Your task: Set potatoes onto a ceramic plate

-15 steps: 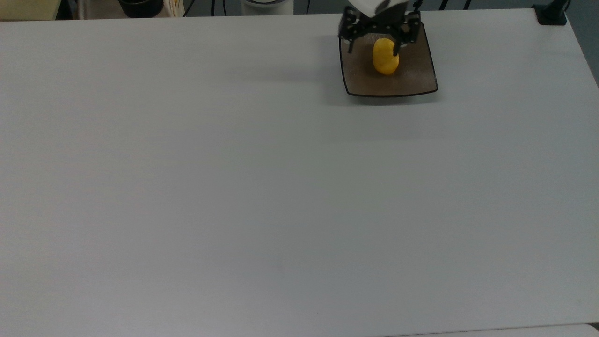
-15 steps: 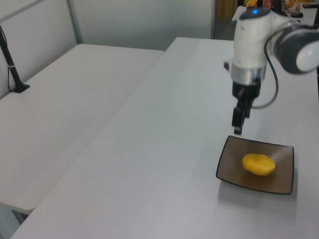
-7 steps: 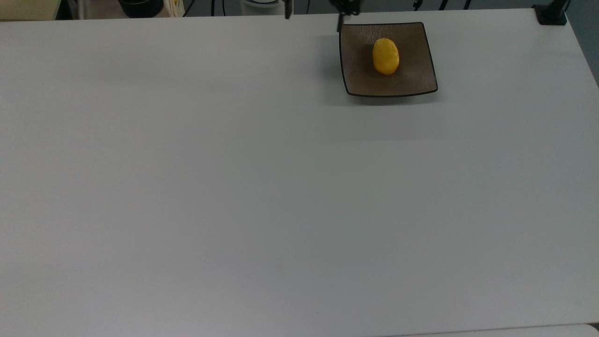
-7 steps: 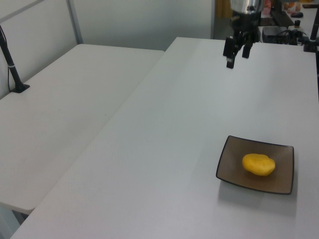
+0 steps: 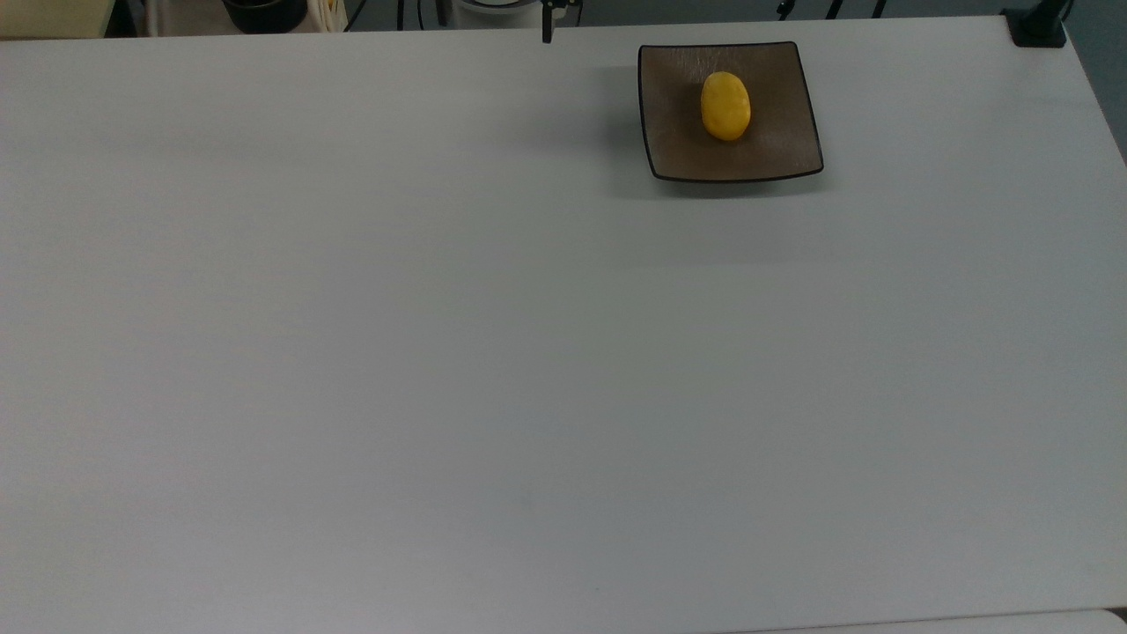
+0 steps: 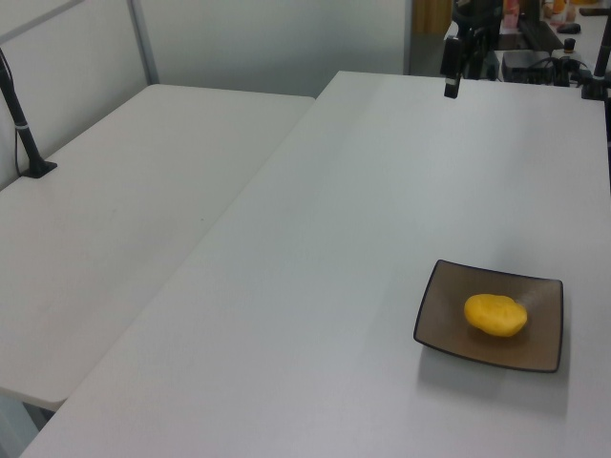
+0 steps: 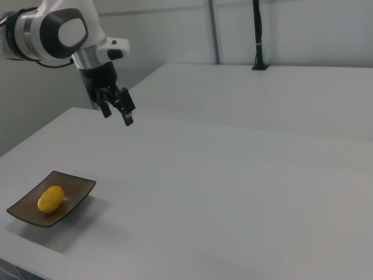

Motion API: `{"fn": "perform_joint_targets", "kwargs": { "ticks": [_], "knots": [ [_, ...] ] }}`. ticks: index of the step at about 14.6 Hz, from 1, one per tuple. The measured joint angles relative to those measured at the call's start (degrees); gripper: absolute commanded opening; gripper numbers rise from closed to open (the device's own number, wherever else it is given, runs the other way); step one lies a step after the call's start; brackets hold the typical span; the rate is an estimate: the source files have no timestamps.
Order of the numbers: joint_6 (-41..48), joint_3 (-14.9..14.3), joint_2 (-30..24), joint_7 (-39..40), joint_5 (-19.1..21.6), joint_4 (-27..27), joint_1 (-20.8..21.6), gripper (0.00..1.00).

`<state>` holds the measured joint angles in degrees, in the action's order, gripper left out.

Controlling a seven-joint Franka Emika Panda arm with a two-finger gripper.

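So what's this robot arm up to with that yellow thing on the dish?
The yellow potato lies on the square brown ceramic plate, near one edge of the white table. Nothing is touching it. The robot arm's gripper hangs in the air above the table, well apart from the plate, open and empty. Judging by how things lie, the job of getting the potato onto the plate looks done.

The top view looks straight down on the white table [image 5: 440, 352]; the left view and right view face it obliquely from opposite ends. All three share the ceramic plate [image 5: 775, 141] [image 6: 449, 329] [image 7: 76, 186].
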<state>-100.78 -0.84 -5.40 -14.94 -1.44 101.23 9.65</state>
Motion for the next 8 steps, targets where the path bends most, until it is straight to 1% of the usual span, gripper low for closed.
{"fn": "perform_joint_targets", "kwargs": {
  "ticks": [3, 6, 8],
  "knots": [
    [-0.08, -0.03, 0.20, 14.51, 0.41, 0.00, -1.22, 1.00],
    [-0.08, -0.61, 0.37, 18.03, 2.94, 0.00, -1.39, 1.00],
    [-0.08, -0.98, 0.39, 18.64, 3.48, 0.00, -1.39, 1.00]
  ]
}}
